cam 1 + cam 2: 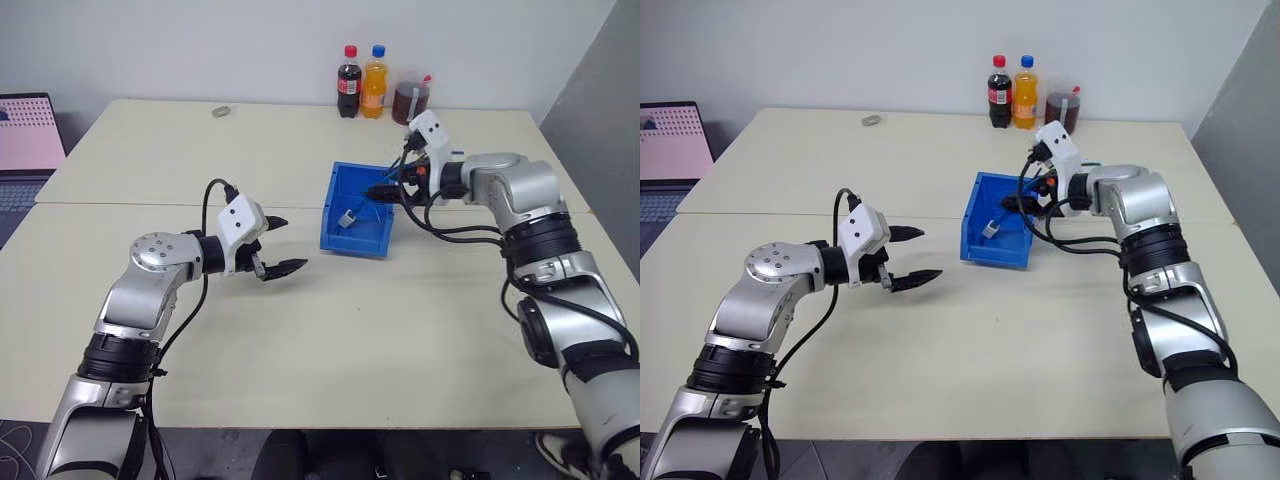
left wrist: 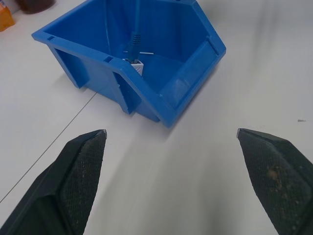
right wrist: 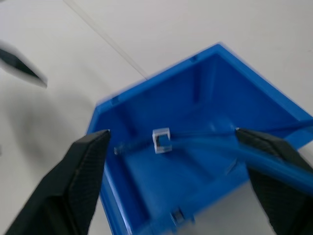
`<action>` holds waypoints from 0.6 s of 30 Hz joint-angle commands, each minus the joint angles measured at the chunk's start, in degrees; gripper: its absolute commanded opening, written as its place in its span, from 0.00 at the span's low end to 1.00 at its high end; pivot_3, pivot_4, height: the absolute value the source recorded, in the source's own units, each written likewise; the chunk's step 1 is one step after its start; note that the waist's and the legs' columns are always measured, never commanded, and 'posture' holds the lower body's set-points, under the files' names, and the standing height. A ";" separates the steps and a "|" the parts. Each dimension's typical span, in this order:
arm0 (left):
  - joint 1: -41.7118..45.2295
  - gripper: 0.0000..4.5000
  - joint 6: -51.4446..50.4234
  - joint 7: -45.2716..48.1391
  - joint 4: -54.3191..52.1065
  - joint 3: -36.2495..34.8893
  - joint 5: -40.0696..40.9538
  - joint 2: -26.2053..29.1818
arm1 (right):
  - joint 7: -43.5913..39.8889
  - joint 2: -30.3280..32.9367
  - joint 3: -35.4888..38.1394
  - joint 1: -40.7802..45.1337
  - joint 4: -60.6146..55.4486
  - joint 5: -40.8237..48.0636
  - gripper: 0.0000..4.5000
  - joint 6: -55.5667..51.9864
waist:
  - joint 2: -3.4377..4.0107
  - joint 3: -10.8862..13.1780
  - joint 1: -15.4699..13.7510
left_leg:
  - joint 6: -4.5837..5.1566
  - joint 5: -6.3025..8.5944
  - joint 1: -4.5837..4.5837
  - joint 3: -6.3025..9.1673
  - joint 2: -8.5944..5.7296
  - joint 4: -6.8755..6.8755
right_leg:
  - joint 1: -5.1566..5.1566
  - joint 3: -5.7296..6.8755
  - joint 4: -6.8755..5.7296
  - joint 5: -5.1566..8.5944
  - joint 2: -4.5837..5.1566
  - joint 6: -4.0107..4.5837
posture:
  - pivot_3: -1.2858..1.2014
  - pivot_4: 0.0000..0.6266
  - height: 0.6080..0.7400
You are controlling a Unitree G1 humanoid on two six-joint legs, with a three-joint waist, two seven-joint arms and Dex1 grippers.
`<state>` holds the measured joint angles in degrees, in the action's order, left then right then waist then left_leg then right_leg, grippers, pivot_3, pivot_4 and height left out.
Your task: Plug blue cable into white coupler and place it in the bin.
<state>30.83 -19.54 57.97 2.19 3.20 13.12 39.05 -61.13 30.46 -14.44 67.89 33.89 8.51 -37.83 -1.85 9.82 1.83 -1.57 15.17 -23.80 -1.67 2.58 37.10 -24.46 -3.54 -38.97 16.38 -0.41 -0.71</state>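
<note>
At the far nine o'clock edge a laptop (image 1: 28, 135) is showing a pink screen beside the pale tabletop (image 1: 300, 340). Toward nine o'clock the left end effector (image 1: 278, 244) is hovering over bare tabletop with its two black fingers spread wide, released and grasping nothing, pointing at the bin (image 1: 352, 240), which is sitting well apart from it near the centre. Inside the bin the white coupler (image 3: 161, 139) is lying on the floor with the blue cable (image 3: 210, 144) running into it, the cable trailing across the bin's interior toward its two o'clock rim. The right end effector (image 1: 385, 194) is hanging over the bin's three o'clock side, its fingers (image 3: 80, 169) standing wide apart on either side of the cable and coupler, released, gripping neither. At twelve o'clock, near the back wall, a cola bottle (image 1: 349, 82), an orange soda bottle (image 1: 374, 82) and a jar of brown liquid (image 1: 411, 100) are standing together.
</note>
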 commanded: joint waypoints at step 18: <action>-2.61 1.00 -13.41 -11.14 -5.08 -15.80 8.31 1.82 | -1.44 13.22 24.71 -36.95 -44.10 14.83 0.99 -5.11 | 0.00 0.01 -0.26 | 0.00 0.01 -0.11 0.38 0.11 0.77 | 0.32 0.48 -0.33 -0.01 0.08 0.00 | 0.52 0.24 1.00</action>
